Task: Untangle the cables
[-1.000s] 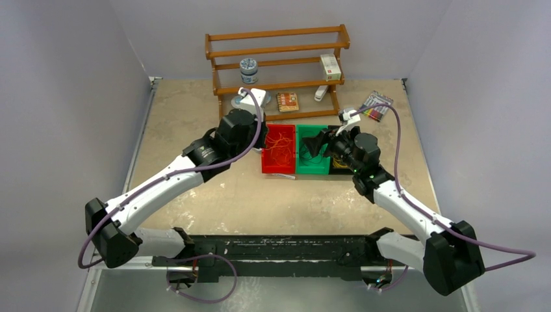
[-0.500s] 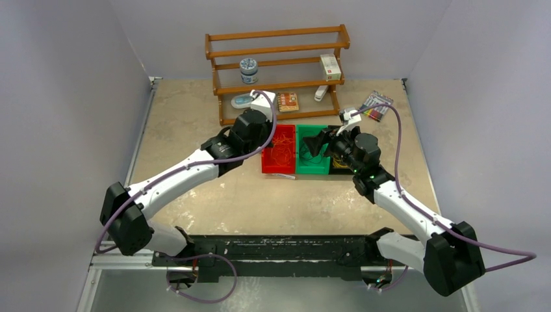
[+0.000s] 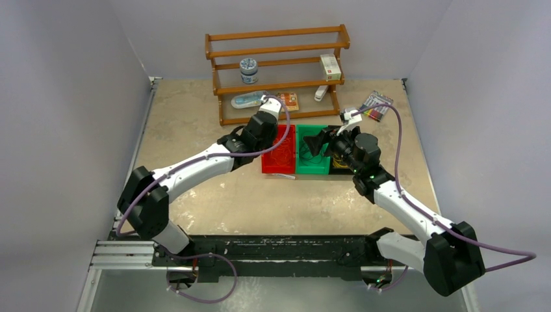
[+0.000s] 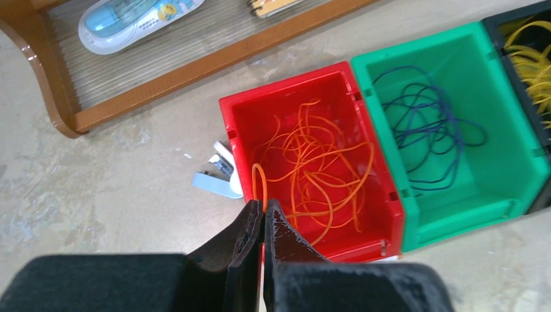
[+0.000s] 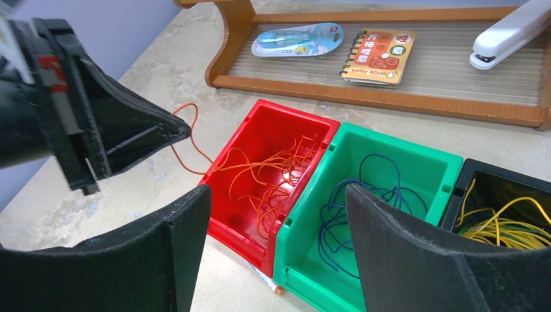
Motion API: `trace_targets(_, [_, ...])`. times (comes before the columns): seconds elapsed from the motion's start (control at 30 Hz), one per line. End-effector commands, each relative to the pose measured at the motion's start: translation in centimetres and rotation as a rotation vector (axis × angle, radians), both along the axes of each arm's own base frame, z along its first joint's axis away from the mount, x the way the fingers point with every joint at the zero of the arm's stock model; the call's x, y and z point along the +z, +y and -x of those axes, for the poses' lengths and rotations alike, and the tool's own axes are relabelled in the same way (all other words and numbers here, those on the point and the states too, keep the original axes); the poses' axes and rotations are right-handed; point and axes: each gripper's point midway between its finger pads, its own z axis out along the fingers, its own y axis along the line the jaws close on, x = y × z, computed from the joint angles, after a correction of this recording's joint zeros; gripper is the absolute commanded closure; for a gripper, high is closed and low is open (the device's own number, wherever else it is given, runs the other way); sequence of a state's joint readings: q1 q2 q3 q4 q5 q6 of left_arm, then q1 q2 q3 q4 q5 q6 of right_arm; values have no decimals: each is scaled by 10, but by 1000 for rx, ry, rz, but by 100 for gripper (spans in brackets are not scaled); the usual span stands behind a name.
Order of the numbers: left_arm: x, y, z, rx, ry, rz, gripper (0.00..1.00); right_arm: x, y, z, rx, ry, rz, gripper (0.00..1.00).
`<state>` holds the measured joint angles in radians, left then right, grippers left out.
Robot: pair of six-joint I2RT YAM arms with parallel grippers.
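Note:
Orange cables [image 4: 318, 169] lie tangled in a red bin [image 4: 286, 81]. Blue cables [image 4: 422, 123] lie in a green bin [image 4: 513, 156], and yellow cables [image 4: 529, 45] in a black bin at the right. My left gripper [image 4: 264, 205] is shut on a loop of orange cable [image 4: 258, 179] over the red bin's left wall. In the right wrist view the orange cable [image 5: 188, 114] runs from the left gripper [image 5: 182, 130] down into the red bin [image 5: 256, 117]. My right gripper [image 5: 278, 195] is open and empty above the green bin [image 5: 390, 140]. Both show from above: left [image 3: 274, 135], right [image 3: 313, 144].
A wooden rack [image 3: 279, 62] stands behind the bins with a stapler [image 5: 513, 32], a notebook [image 5: 377, 55] and a blue-white dispenser [image 5: 299, 39]. A small blue-white object [image 4: 217, 179] lies left of the red bin. A marker pack [image 3: 375, 106] lies far right.
My left arm has come down at the red bin's left side. The right arm has not moved.

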<state>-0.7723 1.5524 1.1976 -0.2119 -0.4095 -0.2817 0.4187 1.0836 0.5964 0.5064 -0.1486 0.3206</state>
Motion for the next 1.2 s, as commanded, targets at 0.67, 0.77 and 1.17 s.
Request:
trace_targets(0.67, [-18, 10, -33, 87, -75, -385, 100, 10, -2, -4, -16, -36, -8, 22])
trace_targets(0.77, [-24, -1, -31, 50, -60, -337, 100, 10, -4, -4, -27, -35, -8, 22])
trace_targets(1.17, [-64, -36, -26, -62, 21, -222, 100, 10, -14, -5, -85, -21, -17, 22])
